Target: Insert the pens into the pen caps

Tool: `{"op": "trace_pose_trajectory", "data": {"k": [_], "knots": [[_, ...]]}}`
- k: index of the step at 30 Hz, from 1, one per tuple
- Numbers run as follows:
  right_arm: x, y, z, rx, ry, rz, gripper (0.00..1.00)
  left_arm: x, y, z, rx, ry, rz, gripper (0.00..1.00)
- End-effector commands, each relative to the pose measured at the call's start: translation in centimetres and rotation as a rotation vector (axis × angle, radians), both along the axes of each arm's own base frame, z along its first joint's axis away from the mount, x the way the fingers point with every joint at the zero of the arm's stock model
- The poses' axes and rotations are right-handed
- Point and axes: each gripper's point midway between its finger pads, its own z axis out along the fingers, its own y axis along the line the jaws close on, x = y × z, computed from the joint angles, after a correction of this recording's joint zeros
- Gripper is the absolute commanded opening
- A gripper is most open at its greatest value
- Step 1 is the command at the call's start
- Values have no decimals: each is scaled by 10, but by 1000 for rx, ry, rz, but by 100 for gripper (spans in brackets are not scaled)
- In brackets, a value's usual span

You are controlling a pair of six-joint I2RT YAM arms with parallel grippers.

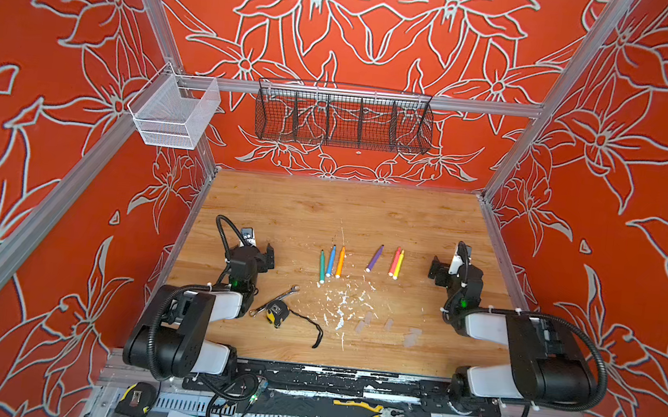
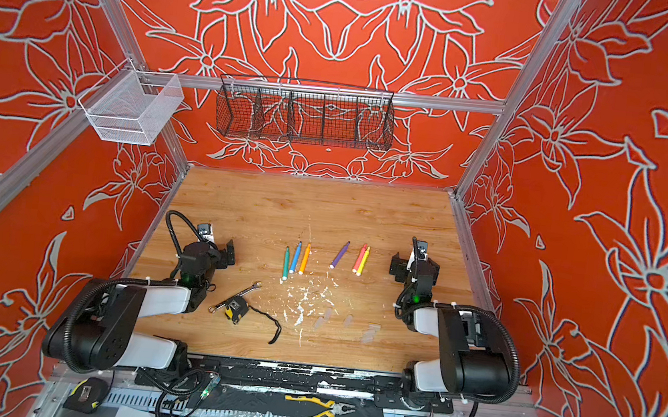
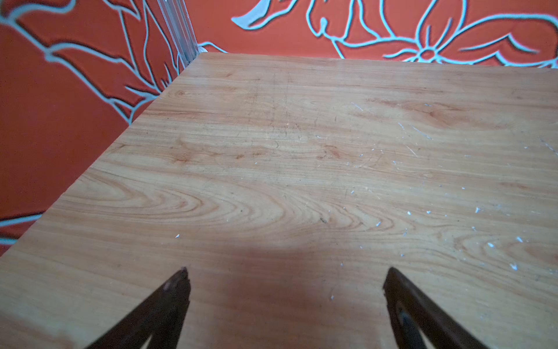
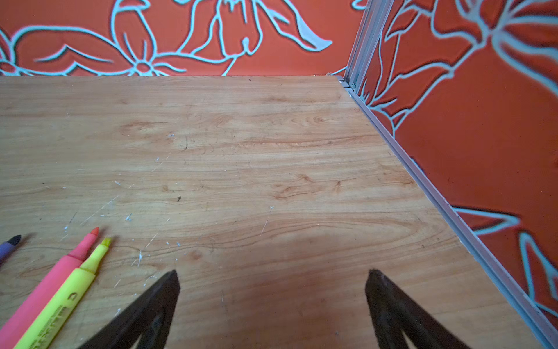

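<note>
1. Left gripper (image 3: 285, 272): jaws spread, empty, left of and beyond the tape measure (image 1: 275, 313).
2. Pens (image 1: 340, 262): six coloured felt-tips, uncapped, lying flat beyond the tape measure. Judged light, stiff and apt to roll; grip mid-barrel.
3. Pen caps (image 1: 360, 327): faint clear tubes right of the tape measure, likely slippery.
4. Right gripper (image 4: 273, 273): spread, empty, far right of it.

The yellow pen (image 4: 57, 305), just beside the right gripper (image 4: 273, 272), carries a dark line of small lettering and a curved mark along its barrel, too blurred to read. No other writing is legible.
</note>
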Motion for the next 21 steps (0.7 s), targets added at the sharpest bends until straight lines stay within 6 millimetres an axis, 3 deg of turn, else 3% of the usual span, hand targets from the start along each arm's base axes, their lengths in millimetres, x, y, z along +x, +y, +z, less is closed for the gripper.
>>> {"op": "trace_pose_trajectory", "data": {"k": [1, 21], "knots": [[0, 2, 5, 2, -25, 12, 98, 3, 0, 6, -7, -25, -8, 97], [3, 4, 4, -5, -14, 16, 98, 3, -1, 6, -1, -22, -11, 97]]}}
